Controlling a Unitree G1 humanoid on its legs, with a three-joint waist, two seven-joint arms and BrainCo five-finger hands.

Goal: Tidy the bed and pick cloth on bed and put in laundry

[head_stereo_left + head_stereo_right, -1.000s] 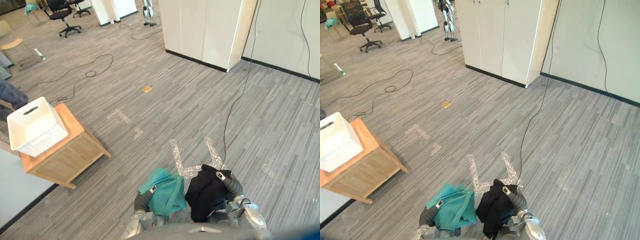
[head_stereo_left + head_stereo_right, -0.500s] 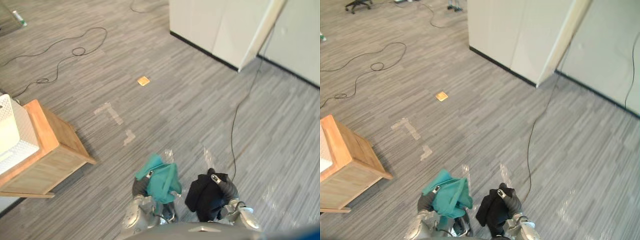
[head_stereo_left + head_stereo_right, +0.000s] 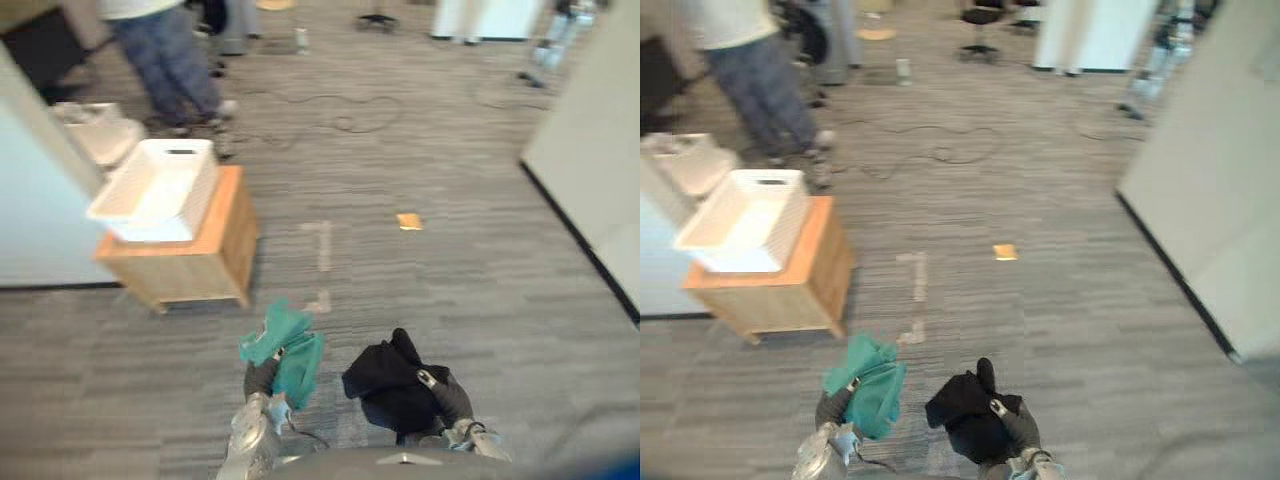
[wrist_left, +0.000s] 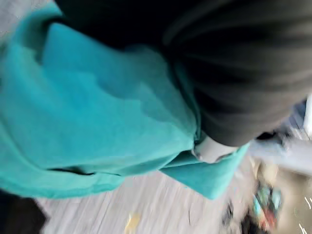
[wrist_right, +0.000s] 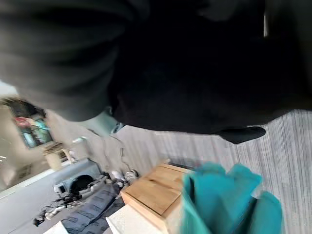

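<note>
Left hand [image 3: 262,378] carrying teal cloth [image 3: 292,350], which is draping over it above grey floor [image 3: 480,290]; grasp hidden under fabric, cannot tell. Right hand [image 3: 447,398] carrying bunched black cloth [image 3: 385,385]; grasp likewise hidden. White laundry basket [image 3: 160,185] sitting on wooden stand [image 3: 205,265], ahead-left, well apart from both cloths. Person's legs [image 3: 165,60] standing beyond basket.
</note>
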